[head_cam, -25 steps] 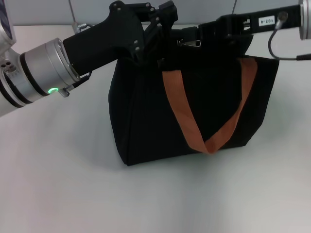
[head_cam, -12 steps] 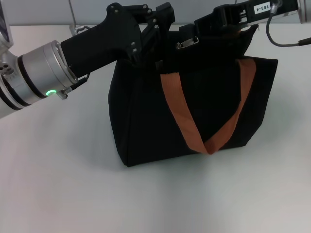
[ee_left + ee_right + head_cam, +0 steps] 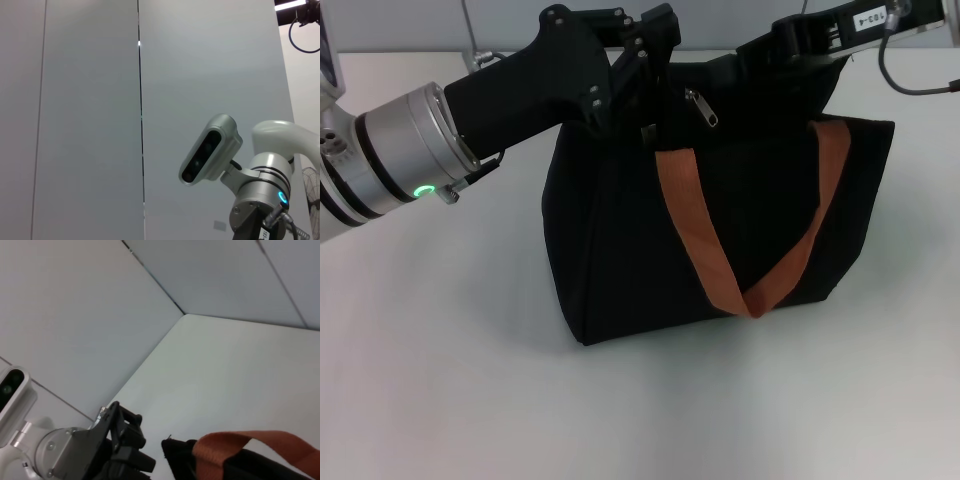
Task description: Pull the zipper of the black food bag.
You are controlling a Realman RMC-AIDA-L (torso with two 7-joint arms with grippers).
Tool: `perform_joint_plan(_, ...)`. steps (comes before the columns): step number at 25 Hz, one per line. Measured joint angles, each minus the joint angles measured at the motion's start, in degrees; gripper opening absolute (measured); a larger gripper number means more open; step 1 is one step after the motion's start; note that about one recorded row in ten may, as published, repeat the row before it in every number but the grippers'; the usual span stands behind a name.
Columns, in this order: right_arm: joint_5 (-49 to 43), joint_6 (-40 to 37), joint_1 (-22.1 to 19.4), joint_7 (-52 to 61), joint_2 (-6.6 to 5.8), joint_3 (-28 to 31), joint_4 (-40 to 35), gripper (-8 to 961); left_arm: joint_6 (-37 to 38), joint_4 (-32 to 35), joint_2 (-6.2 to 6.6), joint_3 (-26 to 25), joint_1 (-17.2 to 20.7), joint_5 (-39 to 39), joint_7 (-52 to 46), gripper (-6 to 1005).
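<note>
White tabletop [image 3: 470,380] carries the black food bag [image 3: 620,250], whose zipper [image 3: 703,108] hangs free on the top edge, between the left gripper [image 3: 655,45] at the bag's left top corner and the right gripper [image 3: 790,40] near the right top edge. Whether either pincer is clenched or released, I cannot tell. Judging by this, the pull is unfinished; next the right gripper must catch the tab, clear of the orange strap [image 3: 695,230] just below.

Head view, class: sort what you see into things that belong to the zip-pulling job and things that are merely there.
Part of the job:
- black food bag
- zipper, hanging free at the bag's top
- left end effector, at the bag's top left corner
- right end effector, above the bag's top right

Merely there:
- orange-brown handle
- white table
</note>
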Motion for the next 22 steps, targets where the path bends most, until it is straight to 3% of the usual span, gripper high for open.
perform_joint_plan(8,1.8,-1.7,-3.0,-1.2,0.23,0.2,-1.2,19,0.0,0.0,0.07,-0.1,0.0,0.0,0.0,23)
perform_joint_plan(14,9.6,-1.7,-7.1,-8.8,0.58,0.2,2.9,39,-0.1,0.0,0.08,-0.1,-0.2,0.0,0.0,23)
perform_joint_plan(22,10.6,0.1,-7.1,-12.1,0.63,-0.1,7.1,334,-0.1,0.1,0.00,-0.1,-0.4,-0.5,0.0,23)
